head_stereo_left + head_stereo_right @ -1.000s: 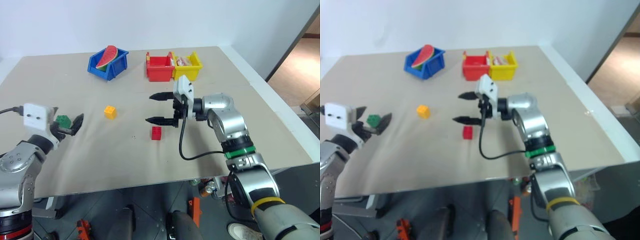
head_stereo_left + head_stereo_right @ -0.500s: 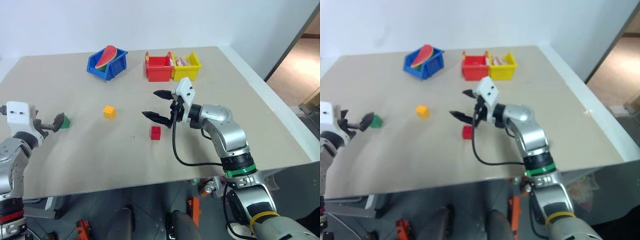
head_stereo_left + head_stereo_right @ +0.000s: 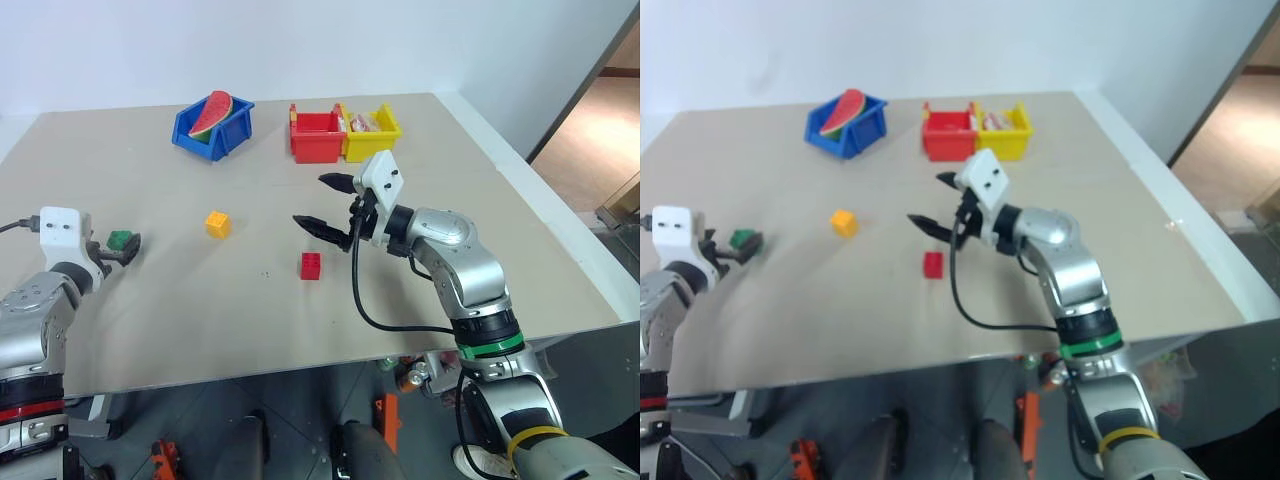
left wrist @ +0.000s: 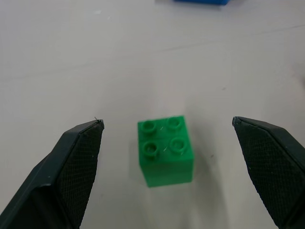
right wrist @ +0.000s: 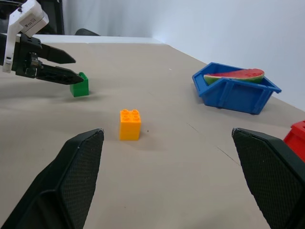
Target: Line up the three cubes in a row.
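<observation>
Three small studded cubes sit apart on the tan table. The green cube (image 3: 120,239) is at the far left, the orange-yellow cube (image 3: 217,223) is right of it, and the red cube (image 3: 311,265) is nearer the middle. My left gripper (image 3: 118,245) is low over the table and open. Its two fingers stand on either side of the green cube (image 4: 166,150) without touching it. My right gripper (image 3: 309,199) hovers open and empty just beyond the red cube, pointing left toward the orange-yellow cube (image 5: 130,124).
A blue bin (image 3: 238,132) holding a watermelon slice stands at the back of the table. A red bin (image 3: 318,140) and a yellow bin (image 3: 375,140) stand side by side to its right. The table's front edge (image 3: 300,368) runs close to me.
My left gripper has sunk and moved left, settling around the green cube. My right wrist has swung, so its fingers point more away from me. No cube has moved.
</observation>
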{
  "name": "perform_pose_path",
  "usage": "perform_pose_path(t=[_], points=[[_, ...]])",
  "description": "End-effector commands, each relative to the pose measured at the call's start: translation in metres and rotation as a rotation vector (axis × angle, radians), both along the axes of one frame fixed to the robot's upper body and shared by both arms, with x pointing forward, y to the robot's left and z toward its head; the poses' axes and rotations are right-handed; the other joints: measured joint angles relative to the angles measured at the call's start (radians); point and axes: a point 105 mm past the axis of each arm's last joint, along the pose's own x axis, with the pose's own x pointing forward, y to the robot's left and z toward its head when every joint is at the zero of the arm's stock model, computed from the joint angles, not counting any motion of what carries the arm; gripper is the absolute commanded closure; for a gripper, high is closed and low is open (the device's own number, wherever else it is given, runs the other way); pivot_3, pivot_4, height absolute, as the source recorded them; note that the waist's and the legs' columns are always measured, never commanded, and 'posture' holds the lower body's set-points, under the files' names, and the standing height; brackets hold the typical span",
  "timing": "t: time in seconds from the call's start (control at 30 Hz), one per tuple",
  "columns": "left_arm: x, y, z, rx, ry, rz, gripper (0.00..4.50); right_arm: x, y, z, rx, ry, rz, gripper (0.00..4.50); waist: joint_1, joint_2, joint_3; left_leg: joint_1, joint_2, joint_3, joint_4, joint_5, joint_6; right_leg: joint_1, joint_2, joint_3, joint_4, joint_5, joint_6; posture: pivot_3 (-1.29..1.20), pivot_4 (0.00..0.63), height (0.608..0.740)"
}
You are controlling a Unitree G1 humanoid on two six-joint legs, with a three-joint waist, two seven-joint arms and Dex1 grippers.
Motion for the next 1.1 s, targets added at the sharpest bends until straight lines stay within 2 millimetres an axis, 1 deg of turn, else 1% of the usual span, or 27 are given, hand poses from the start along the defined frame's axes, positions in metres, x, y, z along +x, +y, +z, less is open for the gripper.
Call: perform_pose_path(t=[0.03, 0.1, 0.17, 0.3, 0.33, 0.47, 0.5, 0.6, 0.7, 0.77, 0.87, 1.0, 1.1], points=[[0.004, 0.002, 0.005, 0.018, -0.018, 0.009, 0.00, -0.008, 0.002, 0.016, 0.015, -0.076, 0.011, 0.03, 0.000, 0.000, 0.000, 0.000, 0.000, 0.000, 0.000, 0.000, 0.000, 0.000, 0.000, 0.000, 0.000, 0.000, 0.000, 0.00, 0.150, 0.740], [0.006, 0.003, 0.001, -0.002, -0.006, 0.018, 0.00, -0.008, 0.002, 0.016, 0.009, -0.081, 0.010, 0.03, 0.000, 0.000, 0.000, 0.000, 0.000, 0.000, 0.000, 0.000, 0.000, 0.000, 0.000, 0.000, 0.000, 0.000, 0.000, 0.00, 0.150, 0.740], [0.009, -0.001, -0.003, -0.017, 0.006, -0.007, 0.00, -0.008, 0.002, 0.016, 0.005, -0.086, 0.009, 0.03, 0.000, 0.000, 0.000, 0.000, 0.000, 0.000, 0.000, 0.000, 0.000, 0.000, 0.000, 0.000, 0.000, 0.000, 0.000, 0.00, 0.150, 0.740], [0.014, -0.002, -0.006, -0.034, 0.006, 0.004, 1.01, -0.007, 0.001, 0.018, -0.003, -0.099, 0.005, 0.00, 0.000, -0.001, 0.000, 0.000, 0.000, 0.000, 0.000, 0.000, 0.000, 0.000, 0.000, 0.000, 0.000, 0.000, 0.000, 0.00, 0.150, 0.740], [0.015, -0.001, -0.007, -0.031, 0.007, 0.006, 1.48, -0.007, 0.001, 0.019, -0.003, -0.100, 0.004, 0.00, 0.000, -0.001, 0.000, 0.000, 0.000, 0.000, 0.000, 0.000, 0.000, 0.000, 0.000, 0.000, 0.000, 0.000, 0.000, 0.00, 0.150, 0.740], [0.017, 0.001, -0.009, -0.024, 0.007, 0.016, 2.91, -0.007, 0.000, 0.019, -0.006, -0.106, 0.001, 0.00, 0.000, -0.001, 0.000, 0.000, 0.000, 0.000, 0.000, 0.000, 0.000, 0.000, 0.000, 0.000, 0.000, 0.001, 0.001, 0.00, 0.150, 0.740], [0.017, 0.001, -0.009, -0.024, 0.006, 0.016, 3.18, -0.007, 0.000, 0.020, -0.006, -0.107, 0.001, 0.00, 0.000, -0.001, 0.000, 0.000, 0.000, 0.000, 0.000, 0.000, 0.000, 0.000, 0.000, 0.000, 0.000, 0.001, 0.001, 0.00, 0.150, 0.740], [0.017, 0.000, -0.009, -0.018, 0.005, 0.014, 3.19, -0.009, 0.000, 0.021, -0.004, -0.101, 0.013, 0.00, 0.000, -0.001, 0.000, 0.000, 0.000, 0.000, 0.000, 0.000, 0.000, 0.000, 0.000, 0.000, 0.000, 0.000, 0.001, 0.00, 0.150, 0.740], [0.015, -0.004, -0.007, -0.006, -0.003, 0.000, 3.19, -0.015, 0.003, 0.019, -0.008, -0.070, 0.064, 0.00, 0.000, -0.001, 0.000, 0.000, 0.000, 0.000, 0.000, 0.000, 0.000, 0.000, 0.000, 0.000, 0.000, 0.001, 0.001, 0.00, 0.150, 0.740], [0.009, -0.023, 0.000, 0.047, -0.012, -0.127, 3.19, -0.026, 0.007, 0.015, -0.023, -0.020, 0.158, 0.00, 0.000, -0.001, 0.000, 0.000, 0.000, 0.000, 0.000, 0.000, 0.000, 0.000, 0.000, 0.000, 0.000, 0.001, 0.001, 0.00, 0.150, 0.740], [-0.003, -0.059, 0.012, 0.123, -0.020, -0.350, 3.19, -0.039, 0.008, 0.007, -0.086, 0.023, 0.279, 0.00, 0.000, -0.002, 0.000, 0.000, 0.000, 0.002, 0.000, 0.000, 0.000, 0.000, -0.001, 0.001, 0.000, 0.000, 0.000, 0.00, 0.150, 0.740], [-0.015, -0.105, 0.019, 0.163, -0.023, -0.602, 3.19, -0.045, 0.002, 0.003, -0.140, 0.055, 0.359, 0.00, 0.001, -0.002, 0.001, -0.001, 0.002, 0.004, 0.000, -0.001, -0.002, 0.000, -0.003, -0.001, 0.000, -0.001, -0.001, 0.00, 0.150, 0.740], [-0.025, -0.143, 0.017, 0.195, -0.009, -0.823, 3.19, -0.043, -0.004, -0.001, -0.191, 0.058, 0.375, 0.00, 0.000, -0.002, 0.001, -0.001, 0.003, 0.008, 0.000, -0.001, -0.002, -0.001, -0.006, -0.001, 0.000, 0.000, 0.000, 0.00, 0.150, 0.740]])
